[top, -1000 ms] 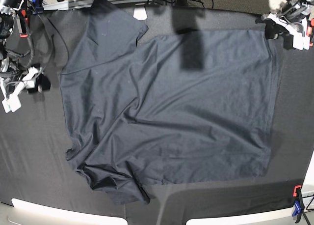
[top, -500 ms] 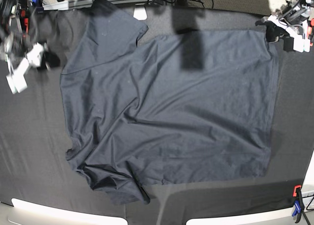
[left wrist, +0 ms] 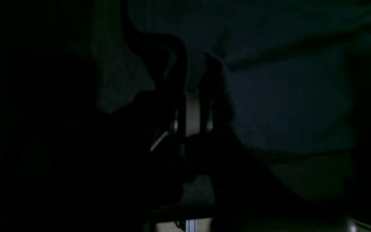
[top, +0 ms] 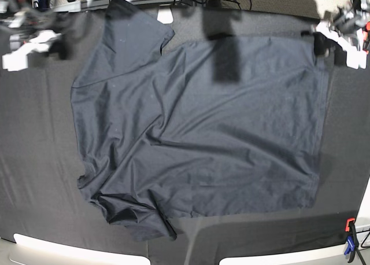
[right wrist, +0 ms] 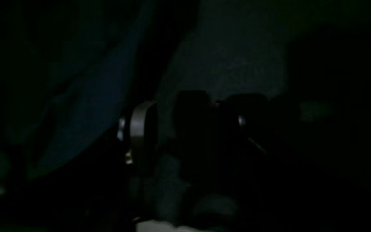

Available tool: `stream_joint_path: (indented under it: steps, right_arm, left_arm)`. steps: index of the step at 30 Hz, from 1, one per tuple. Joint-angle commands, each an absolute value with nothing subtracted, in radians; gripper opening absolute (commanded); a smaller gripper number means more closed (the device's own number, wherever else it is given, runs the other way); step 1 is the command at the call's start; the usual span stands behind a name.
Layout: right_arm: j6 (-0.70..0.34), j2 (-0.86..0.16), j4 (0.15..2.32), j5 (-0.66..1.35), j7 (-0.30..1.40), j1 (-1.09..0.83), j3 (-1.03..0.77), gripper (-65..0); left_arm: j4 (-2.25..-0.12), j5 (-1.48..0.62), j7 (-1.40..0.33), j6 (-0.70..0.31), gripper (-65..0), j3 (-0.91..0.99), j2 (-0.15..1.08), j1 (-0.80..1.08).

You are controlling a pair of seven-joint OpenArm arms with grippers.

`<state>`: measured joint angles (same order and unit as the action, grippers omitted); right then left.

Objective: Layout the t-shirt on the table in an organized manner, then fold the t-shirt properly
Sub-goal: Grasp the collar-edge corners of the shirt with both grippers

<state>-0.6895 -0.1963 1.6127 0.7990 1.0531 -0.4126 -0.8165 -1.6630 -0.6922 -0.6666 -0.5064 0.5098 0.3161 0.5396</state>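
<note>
Wrist views dark, t-shirt sleeve bunched

The left gripper sits at the far right corner of the base view, jaws closed. The right gripper hangs blurred at far left, jaws part open.
</note>
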Motion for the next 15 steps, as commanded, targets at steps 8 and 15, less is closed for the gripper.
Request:
stream_joint_path:
  steps: [8,15]
  right_arm:
    - [-0.698,-0.205,1.629,0.781,0.994,-0.41,-0.744,-35.3]
    - [-0.62,-0.205,1.629,0.765,0.994,-0.41,-0.619,-35.3]
  left_arm:
    - [-1.676,-0.707,-0.651,-0.517,-65.0,0.516,0.33,0.543]
    - [-1.676,-0.707,-0.651,-0.517,-65.0,0.516,0.33,0.543]
